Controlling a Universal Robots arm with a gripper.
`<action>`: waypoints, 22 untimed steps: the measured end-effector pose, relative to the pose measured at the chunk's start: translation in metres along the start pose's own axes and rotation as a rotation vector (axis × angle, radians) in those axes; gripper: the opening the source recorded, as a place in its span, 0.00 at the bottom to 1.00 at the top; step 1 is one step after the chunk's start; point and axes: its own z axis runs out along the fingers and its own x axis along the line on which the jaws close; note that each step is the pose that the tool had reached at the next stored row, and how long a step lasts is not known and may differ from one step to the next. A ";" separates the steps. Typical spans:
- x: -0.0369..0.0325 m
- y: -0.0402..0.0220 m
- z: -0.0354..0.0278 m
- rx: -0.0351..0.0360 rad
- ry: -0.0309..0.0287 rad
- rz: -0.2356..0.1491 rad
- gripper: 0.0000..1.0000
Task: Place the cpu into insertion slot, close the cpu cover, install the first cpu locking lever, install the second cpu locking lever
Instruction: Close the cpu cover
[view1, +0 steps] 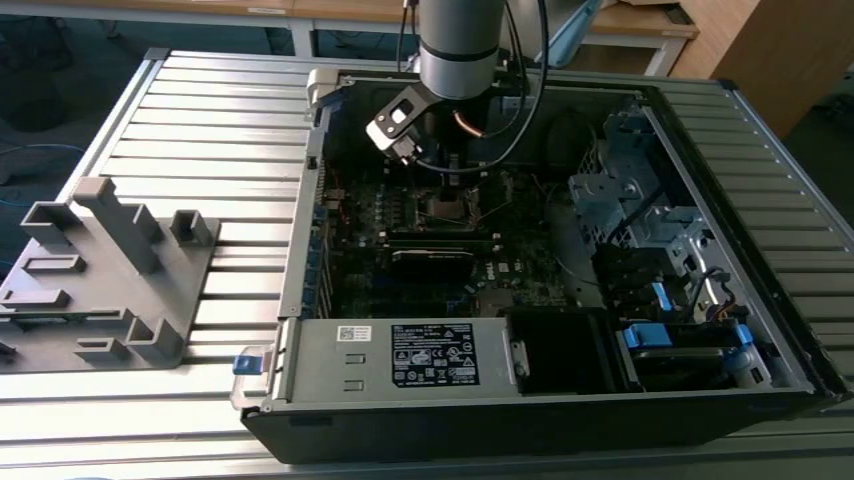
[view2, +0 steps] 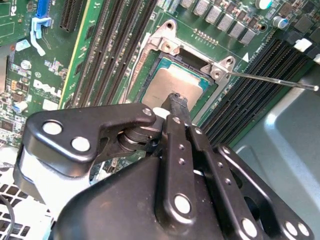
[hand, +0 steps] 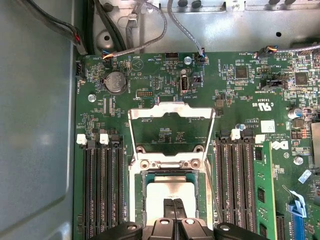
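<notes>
The cpu (hand: 172, 187) lies flat in the insertion slot (hand: 170, 165), its dull silver top showing in both wrist views (view2: 167, 82). My gripper (hand: 174, 209) hangs just above the cpu with its two black fingertips (view2: 175, 100) pressed together and nothing between them. The cpu cover (hand: 150, 111), a silver frame with an open window, is swung open away from the slot. A thin metal locking lever (view2: 270, 80) sticks out unlatched beside the slot's rim (view2: 167, 47). In the exterior view the gripper (view1: 450, 168) stands over the slot (view1: 447, 207) inside the open computer case.
Long black memory slots (hand: 100, 190) flank the socket on both sides. Cables (hand: 150, 35) run along the case wall. The case holds a power supply (view1: 400, 355) and a drive cage (view1: 627, 200). A grey fixture (view1: 107, 270) sits on the table at the exterior view's left.
</notes>
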 end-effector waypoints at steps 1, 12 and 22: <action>0.0000 0.0000 0.0000 0.0000 0.0000 0.000 0.11; 0.0000 0.0003 -0.0041 0.0001 -0.0002 0.000 0.11; 0.0003 0.0014 -0.0201 0.0001 0.0006 0.000 0.11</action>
